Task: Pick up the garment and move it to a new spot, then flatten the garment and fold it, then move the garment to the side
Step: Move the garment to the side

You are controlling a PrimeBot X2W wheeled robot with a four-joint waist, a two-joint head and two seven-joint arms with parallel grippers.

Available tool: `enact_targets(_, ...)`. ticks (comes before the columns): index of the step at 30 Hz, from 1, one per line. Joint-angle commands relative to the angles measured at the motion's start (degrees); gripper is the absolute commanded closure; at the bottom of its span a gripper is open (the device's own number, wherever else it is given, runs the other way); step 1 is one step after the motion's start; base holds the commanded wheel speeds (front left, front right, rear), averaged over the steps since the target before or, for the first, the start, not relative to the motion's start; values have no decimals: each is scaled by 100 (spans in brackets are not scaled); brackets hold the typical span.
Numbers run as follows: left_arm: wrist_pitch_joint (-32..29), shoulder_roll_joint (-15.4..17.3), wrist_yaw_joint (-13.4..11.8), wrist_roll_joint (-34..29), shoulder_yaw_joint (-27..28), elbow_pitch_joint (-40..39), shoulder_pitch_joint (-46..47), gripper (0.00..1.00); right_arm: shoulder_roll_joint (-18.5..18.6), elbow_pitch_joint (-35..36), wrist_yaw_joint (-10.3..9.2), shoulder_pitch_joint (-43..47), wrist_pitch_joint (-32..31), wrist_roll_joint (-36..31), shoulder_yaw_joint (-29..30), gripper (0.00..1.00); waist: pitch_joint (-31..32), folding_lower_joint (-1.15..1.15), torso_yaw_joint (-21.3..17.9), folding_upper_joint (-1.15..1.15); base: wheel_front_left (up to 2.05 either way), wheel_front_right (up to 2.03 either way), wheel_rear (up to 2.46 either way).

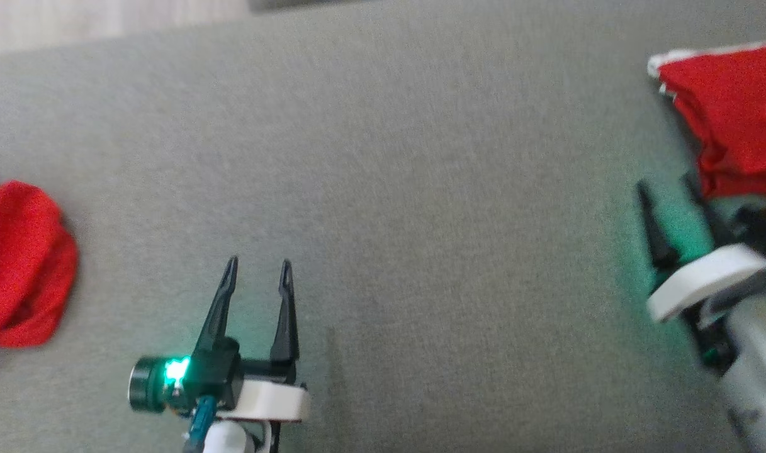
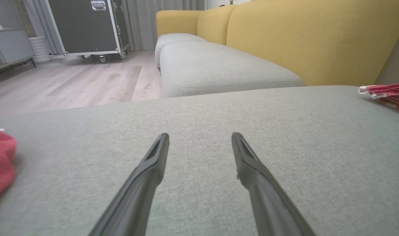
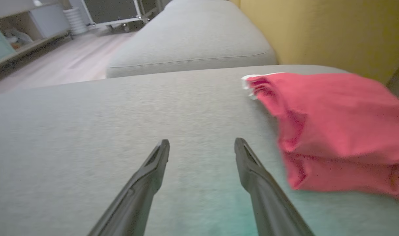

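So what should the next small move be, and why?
Probably swing the left gripper left toward the crumpled garment: it and the right gripper are open and empty, and the folded garment already lies aside at the right.

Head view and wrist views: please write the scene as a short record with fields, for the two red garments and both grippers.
surface: grey cushion
left red garment: bunched up, at the robot's far left
right red garment: flatter, in layers, white trim at one edge
left gripper: open, over bare cushion, holding nothing
right gripper: open, close beside the right red garment, not gripping it
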State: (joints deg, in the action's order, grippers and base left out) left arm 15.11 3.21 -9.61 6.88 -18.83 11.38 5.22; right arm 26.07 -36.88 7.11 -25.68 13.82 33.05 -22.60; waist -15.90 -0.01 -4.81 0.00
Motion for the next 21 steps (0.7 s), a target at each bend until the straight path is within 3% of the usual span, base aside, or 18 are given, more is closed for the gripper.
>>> enact_targets(1,-11,-15,-33,38,207,-130,-6,0,-1,169,37,117,102,-48,-96,0,639,1,271,0,0,0,0)
enact_targets(3,-11,-21,-24,108,266,-81,-162,0,-264,201,37,368,112,-119,-158,0,941,1,353,0,0,0,0)
enact_targets(9,-11,-30,-5,304,527,-104,-726,0,-1114,955,37,1462,117,-687,492,0,1763,1,699,0,0,0,0)
enact_targets(16,-11,-32,67,161,676,-379,-1291,0,-1637,1997,37,2666,117,-1698,1268,0,2242,1,927,0,0,0,0)
enact_targets(21,-11,-33,41,45,805,-595,-1633,0,-1884,2467,37,3277,118,-2108,1508,0,2361,1,942,0,0,0,0)
